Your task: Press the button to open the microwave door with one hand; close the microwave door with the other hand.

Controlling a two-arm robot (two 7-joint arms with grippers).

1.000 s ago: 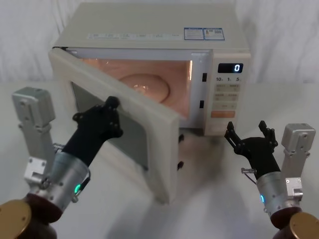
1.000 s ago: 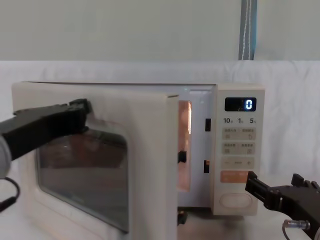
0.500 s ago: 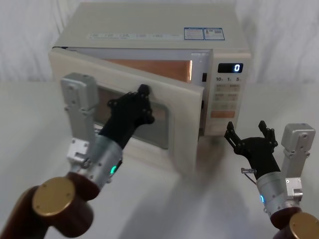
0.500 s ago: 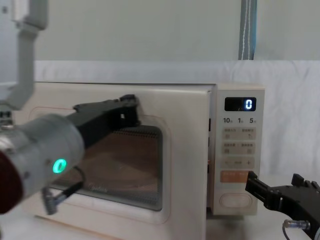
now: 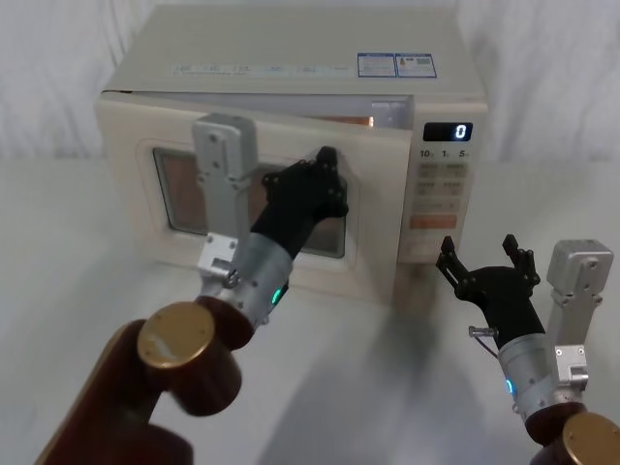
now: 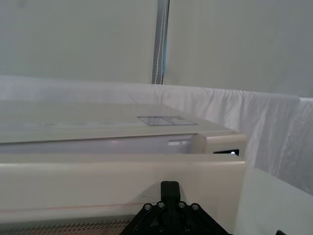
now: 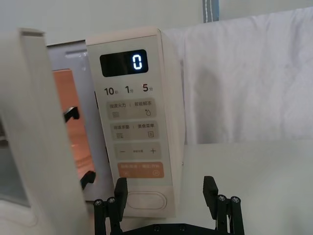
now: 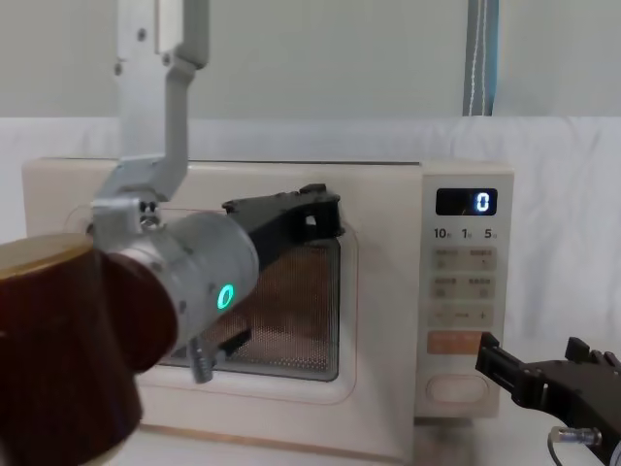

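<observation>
Closing step is in hand. Left gripper [image 5: 325, 179] is pressing on the microwave door [image 5: 174, 208] near its latch edge, at the upper corner of the window; can't tell whether its fingers are spread or clenched. Door is sitting almost shut, a lit gap showing along its top at 12 o'clock. Right gripper [image 5: 489, 266] is idling, prongs spread and empty, at 4 o'clock from the control panel [image 5: 444, 189]. Next move as I read it: a straight push until the latch catches.

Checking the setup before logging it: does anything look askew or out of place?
Only the cream-white microwave door with dark glass window stands slightly ajar, its latch edge off the control panel. The left gripper presses against it; the right gripper hangs open nearby.
</observation>
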